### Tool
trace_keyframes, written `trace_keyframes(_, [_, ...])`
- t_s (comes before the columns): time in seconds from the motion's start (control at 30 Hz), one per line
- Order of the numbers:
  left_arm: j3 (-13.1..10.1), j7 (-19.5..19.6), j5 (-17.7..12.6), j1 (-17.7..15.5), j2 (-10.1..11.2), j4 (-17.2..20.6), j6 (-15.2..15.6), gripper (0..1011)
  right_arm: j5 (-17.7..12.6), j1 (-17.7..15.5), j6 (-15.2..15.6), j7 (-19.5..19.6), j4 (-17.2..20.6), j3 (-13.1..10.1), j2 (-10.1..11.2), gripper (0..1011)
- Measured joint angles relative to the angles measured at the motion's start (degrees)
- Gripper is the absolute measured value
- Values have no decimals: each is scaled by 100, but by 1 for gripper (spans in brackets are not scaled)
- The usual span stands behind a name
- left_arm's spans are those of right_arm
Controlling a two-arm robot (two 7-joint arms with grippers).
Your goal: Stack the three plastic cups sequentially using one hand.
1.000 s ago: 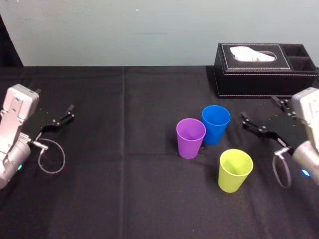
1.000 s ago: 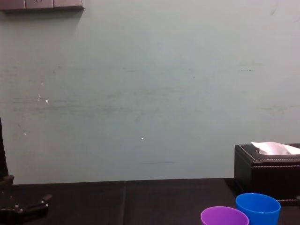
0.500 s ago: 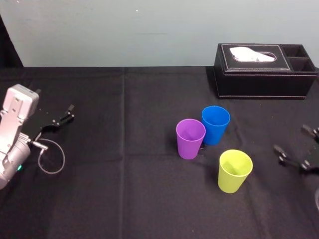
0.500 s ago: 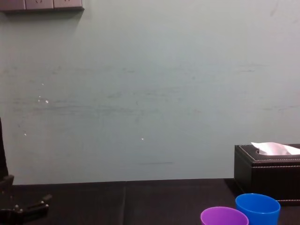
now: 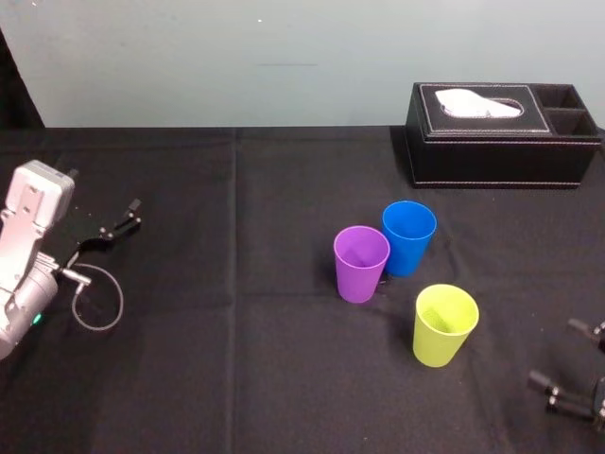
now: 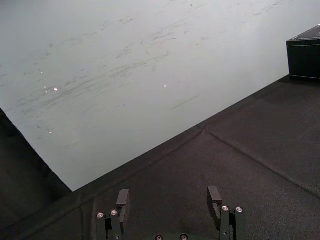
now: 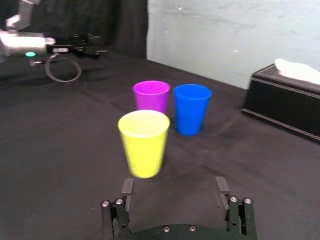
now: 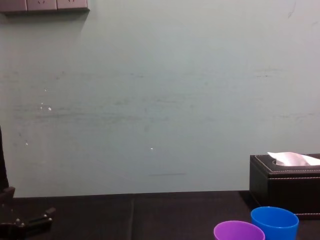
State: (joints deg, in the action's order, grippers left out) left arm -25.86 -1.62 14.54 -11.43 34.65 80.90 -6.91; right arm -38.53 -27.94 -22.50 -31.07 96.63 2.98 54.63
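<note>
Three plastic cups stand upright and apart on the black table. The purple cup (image 5: 361, 264) and the blue cup (image 5: 408, 236) are close together at mid-table. The yellow-green cup (image 5: 444, 324) stands nearer me to their right. My right gripper (image 5: 558, 354) is low at the near right, open and empty. In its wrist view the open right gripper (image 7: 174, 188) faces the yellow-green cup (image 7: 144, 143) with a gap between them, and the purple cup (image 7: 151, 96) and blue cup (image 7: 191, 109) stand behind. My left gripper (image 5: 115, 225) rests parked at the far left, its left gripper (image 6: 168, 198) fingers apart and empty.
A black leather tissue box (image 5: 501, 132) stands at the back right, behind the cups. A grey cable loop (image 5: 98, 298) hangs by the left arm. The pale wall (image 8: 160, 100) runs along the table's far edge.
My right gripper has drawn back from beside the tissue box toward the near right corner of the table, staying open. The cups and the left arm have not moved.
</note>
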Motion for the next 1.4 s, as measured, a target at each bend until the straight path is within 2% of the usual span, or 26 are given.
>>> trace_keyframes(0.17, [0,0,0,0,0,0,0,1011,20,-7,37,-145,27,120,-88,1000])
trace_keyframes(0.37, [0,0,0,0,0,0,0,1011,198,157,231,-190,115,340,-281,1000])
trace_keyframes(0.53, [0,0,0,0,0,0,0,1011,396,367,475,-116,185,496,-528,1000])
trace_keyframes(0.93, [0,0,0,0,0,0,0,1011,760,615,1000,478,318,581,-1039,1000])
trace_keyframes(1.4, [0,0,0,0,0,0,0,1011,1148,859,1205,630,306,676,-1458,1000])
